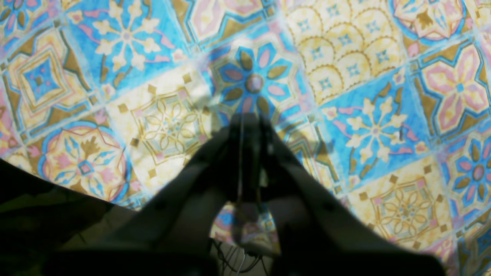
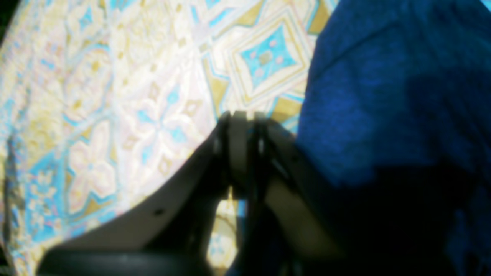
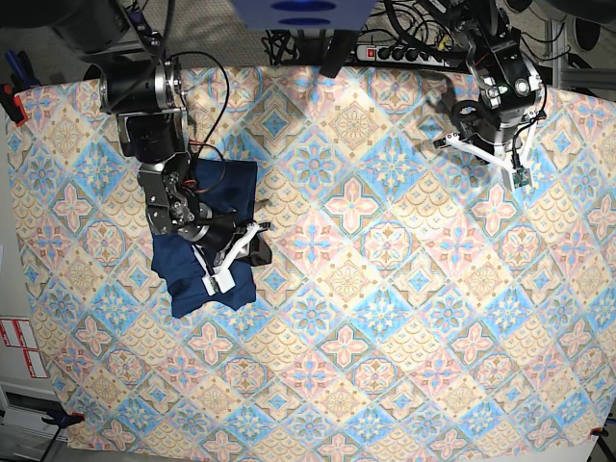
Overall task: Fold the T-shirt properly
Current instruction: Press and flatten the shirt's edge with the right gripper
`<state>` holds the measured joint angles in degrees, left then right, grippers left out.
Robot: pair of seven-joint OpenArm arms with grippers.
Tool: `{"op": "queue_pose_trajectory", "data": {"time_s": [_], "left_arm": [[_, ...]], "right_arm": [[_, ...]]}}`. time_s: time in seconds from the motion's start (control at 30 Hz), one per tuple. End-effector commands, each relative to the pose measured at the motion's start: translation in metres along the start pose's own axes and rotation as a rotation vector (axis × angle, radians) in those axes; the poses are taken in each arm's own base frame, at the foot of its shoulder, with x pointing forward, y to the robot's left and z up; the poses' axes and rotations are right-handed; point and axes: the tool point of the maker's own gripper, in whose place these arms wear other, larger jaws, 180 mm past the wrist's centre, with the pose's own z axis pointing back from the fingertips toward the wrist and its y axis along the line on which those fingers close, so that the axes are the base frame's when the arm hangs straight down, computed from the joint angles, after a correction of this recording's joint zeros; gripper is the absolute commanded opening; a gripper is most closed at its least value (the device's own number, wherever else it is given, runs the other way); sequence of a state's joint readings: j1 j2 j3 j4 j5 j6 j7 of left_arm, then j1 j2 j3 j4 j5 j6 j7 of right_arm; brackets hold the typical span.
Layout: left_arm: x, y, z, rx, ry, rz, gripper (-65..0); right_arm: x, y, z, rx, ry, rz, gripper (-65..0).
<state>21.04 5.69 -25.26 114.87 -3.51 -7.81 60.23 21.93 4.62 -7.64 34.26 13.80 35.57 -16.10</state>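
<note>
i find the t-shirt (image 3: 207, 236) at the left of the base view, lying on the patterned tablecloth (image 3: 385, 289) as a compact, roughly rectangular bundle. its long axis runs from the far edge of the table toward the near edge, and the near end looks a little wider. the right gripper (image 3: 241, 255) sits over the bundle's right-hand border; in the right wrist view the navy fabric (image 2: 383, 96) lies immediately to the right of the closed fingertips (image 2: 239, 130), with bare cloth on the other side. whether the tips touch the fabric, i cannot tell. the right arm is plainly the nearer one.

the garment reads as dark navy, plain, soft and thin, with a seam or fold line crossing its upper part in the right wrist view. i judge it already folded down to a small packet, so little remains beyond squaring it.

at the far right, the left gripper (image 3: 481, 144) hangs well apart from the shirt; its wrist view shows the tips (image 1: 249, 126) pressed together over bare tablecloth (image 1: 345, 57), holding nothing.
</note>
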Motion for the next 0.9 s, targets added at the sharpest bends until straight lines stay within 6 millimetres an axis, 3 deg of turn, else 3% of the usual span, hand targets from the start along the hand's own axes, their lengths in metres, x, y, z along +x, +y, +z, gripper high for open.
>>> {"op": "queue_pose_trajectory", "data": {"time_s": [0.0,0.3,0.67,0.87], "left_arm": [[0.009,0.000,0.004,0.000,-0.035,-0.004,-65.0],[0.010,0.001,0.004,0.001,-0.039,-0.006,-65.0],[0.011,0.000,0.004,-0.001,-0.040,-0.004,-65.0],[0.011,0.000,0.004,-0.001,-0.040,-0.004,-65.0]], "right_arm": [[0.032,-0.004,0.003,-0.012,-0.054,0.039,-61.2],[0.049,0.029,0.029,0.008,-0.072,0.200,-61.2],[0.021,0.074,0.078,0.011,-0.038,0.328,-63.1],[-0.006,0.061,0.105,-0.052,-0.020,0.281,-63.1]]}}
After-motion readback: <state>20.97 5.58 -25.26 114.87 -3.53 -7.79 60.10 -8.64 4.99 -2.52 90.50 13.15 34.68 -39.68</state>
